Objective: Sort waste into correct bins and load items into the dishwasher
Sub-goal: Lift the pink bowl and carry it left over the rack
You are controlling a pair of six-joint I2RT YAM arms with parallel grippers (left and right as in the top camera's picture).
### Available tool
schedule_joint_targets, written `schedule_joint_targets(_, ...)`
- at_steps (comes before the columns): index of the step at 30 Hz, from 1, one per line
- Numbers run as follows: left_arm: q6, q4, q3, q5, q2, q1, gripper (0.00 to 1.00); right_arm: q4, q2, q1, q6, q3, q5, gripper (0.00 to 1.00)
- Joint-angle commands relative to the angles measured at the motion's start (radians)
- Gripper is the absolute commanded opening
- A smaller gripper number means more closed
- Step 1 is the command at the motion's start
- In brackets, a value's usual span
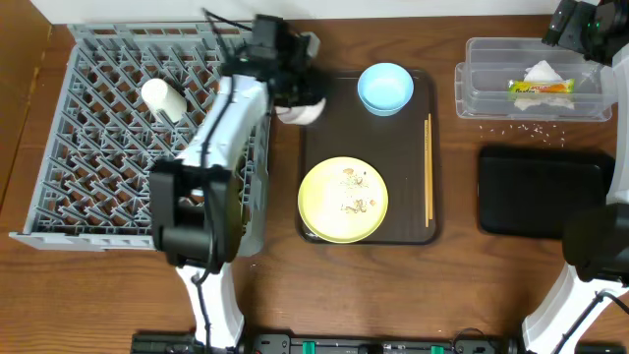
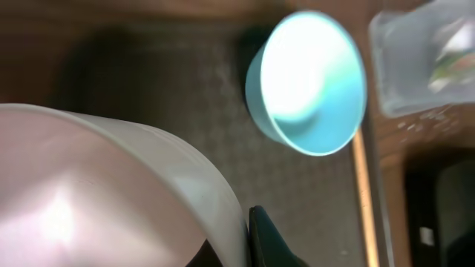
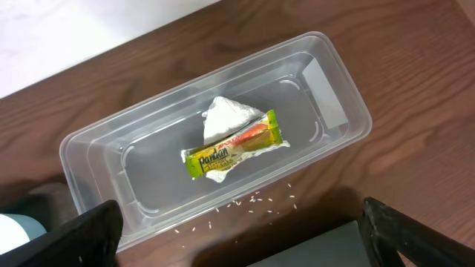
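The left gripper (image 1: 295,96) is closed on the rim of the white bowl (image 1: 301,108), at the far left corner of the brown tray (image 1: 413,231). In the left wrist view one dark finger (image 2: 271,241) lies against the outside of the bowl's wall. The right gripper (image 3: 249,236) hangs above the clear tub (image 3: 338,96) with its jaws wide open and nothing between them.

The chopsticks (image 1: 428,182) lie side by side along the tray's right edge, their long axis running from the far side of the table to the near side. The blue bowl (image 1: 385,88) stands upright at the tray's far end, and the yellow plate (image 1: 343,200) lies flat toward its near end. The cup (image 1: 163,99) lies on its side in the dish rack (image 1: 88,177), slanting across the pegs.

Inside the tub the wrapper (image 3: 234,148) lies roughly along the tub's length, on top of the napkin (image 3: 230,117). Crumbs (image 1: 521,126) are scattered on the table between the tub and the black tray (image 1: 543,190).

The table (image 1: 295,305) is dark brown wood. A white surface runs beyond its far edge.
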Motion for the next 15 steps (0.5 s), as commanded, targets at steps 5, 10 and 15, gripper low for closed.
schedule_joint_targets(5, -0.010, 0.009, 0.005, 0.090, -0.180, 0.064, 0.08, -0.001, 0.001, -0.003, -0.007, -0.004, 0.004, 0.99)
schedule_joint_targets(10, -0.089, 0.009, 0.005, 0.099, -0.254, 0.172, 0.07, -0.001, 0.001, -0.003, -0.007, -0.004, 0.004, 0.99)
schedule_joint_targets(15, -0.133, 0.009, 0.005, 0.380, -0.248, 0.417, 0.07, -0.001, 0.001, -0.003, -0.007, -0.004, 0.004, 0.99)
